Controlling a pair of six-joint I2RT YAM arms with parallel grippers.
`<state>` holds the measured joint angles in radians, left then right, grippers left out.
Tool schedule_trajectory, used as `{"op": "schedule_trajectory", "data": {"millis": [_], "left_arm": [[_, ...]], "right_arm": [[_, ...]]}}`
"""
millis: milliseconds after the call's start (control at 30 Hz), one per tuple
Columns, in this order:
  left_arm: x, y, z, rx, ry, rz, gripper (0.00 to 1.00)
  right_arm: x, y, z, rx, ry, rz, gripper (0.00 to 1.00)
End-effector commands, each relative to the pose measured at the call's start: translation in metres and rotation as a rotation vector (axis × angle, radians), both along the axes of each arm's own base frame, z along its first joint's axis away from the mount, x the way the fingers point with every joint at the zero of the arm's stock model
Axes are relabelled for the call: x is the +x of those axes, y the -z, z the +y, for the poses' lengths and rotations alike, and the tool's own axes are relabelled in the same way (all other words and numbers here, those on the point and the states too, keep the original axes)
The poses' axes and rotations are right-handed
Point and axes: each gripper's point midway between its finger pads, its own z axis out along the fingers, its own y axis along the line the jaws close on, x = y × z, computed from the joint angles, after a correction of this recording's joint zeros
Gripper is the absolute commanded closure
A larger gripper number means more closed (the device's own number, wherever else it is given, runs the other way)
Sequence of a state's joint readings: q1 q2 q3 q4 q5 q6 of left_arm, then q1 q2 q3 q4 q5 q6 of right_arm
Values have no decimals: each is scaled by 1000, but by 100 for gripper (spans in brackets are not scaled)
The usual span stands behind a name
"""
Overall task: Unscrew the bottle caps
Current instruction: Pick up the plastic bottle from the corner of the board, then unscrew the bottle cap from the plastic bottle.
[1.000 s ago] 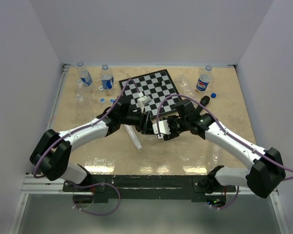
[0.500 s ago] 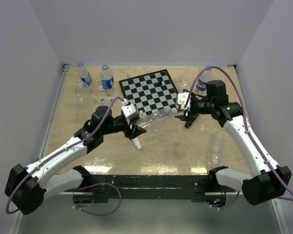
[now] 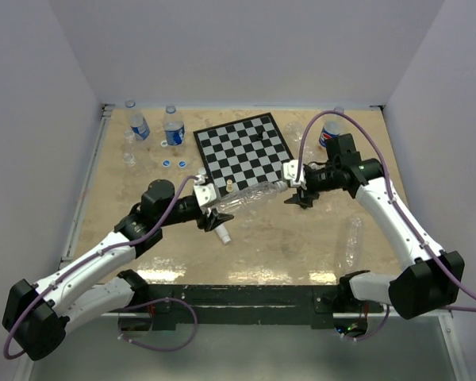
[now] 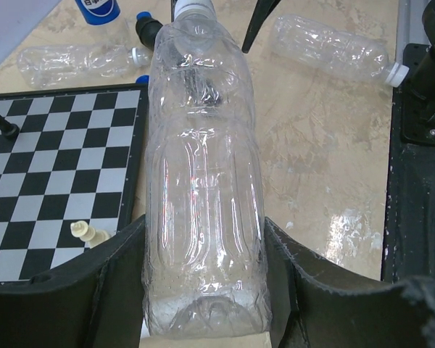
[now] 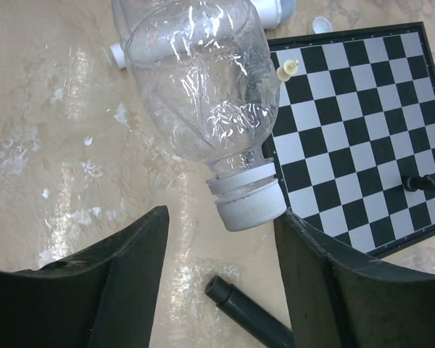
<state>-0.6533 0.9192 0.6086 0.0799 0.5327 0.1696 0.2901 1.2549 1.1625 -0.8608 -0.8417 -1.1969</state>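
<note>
Left wrist view, nearest first: the left claw (image 4: 203,228) is clenched on the bottle (image 4: 203,145), its two dark fingers pressing the lower body from either side, with the bottom of the bottle sitting right at the palm. From there the clear body runs straight away from this claw, lifted off the desk (image 4: 326,159), alongside the edge of the chessboard (image 4: 58,167), where a pale chess piece (image 4: 87,232) lies just to the left of the fingers. At the far end sits the white cap (image 4: 194,6), and beyond it a dark fingertip of the other arm comes into view. Seen from the right wrist, the right claw (image 5: 221,217) stands released, fingers apart. The cap hangs in the gap between them, close against the right-hand finger and well clear of the left-hand one; whether it touches is hard to tell. A black stick (image 5: 246,312) lies on the desk below the gap. My guess is that the bottle is empty, so light, thin-walled and slick, and likely to dent or twist under a hard squeeze. The lower body near the stiffer base looks the better place to brace it. The cap looks rigid and ribbed, best pinched squarely across its side wall.
</note>
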Motion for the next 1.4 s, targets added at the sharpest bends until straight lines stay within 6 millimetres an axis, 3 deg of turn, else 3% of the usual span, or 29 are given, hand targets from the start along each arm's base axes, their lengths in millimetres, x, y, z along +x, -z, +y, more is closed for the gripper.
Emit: {"op": "schedule_trajectory", "data": {"millis": [0,300,367,500,767,1367], "left_arm": [[0,-18,-6,-41,43,-85,98],[-2,-18,-8,-42,59,-80,97],[-5,-19,-9,-48,73,-84,97],[-9,-19,-11,-54,98,-79,97],[-14,-14,-13,-55,129,-57,97],[-16,-10,-15,-48,145,-35,98]], "right_arm": [[-17,-8,16,24,-108,-16,41],[-29,-4,41,-4,-174,-11,54],[-29,-4,42,-2,-173,-12,51],[-23,-8,44,18,-143,-37,35],[-21,-12,45,30,-137,-44,36],[3,-19,40,36,22,-88,26]]}}
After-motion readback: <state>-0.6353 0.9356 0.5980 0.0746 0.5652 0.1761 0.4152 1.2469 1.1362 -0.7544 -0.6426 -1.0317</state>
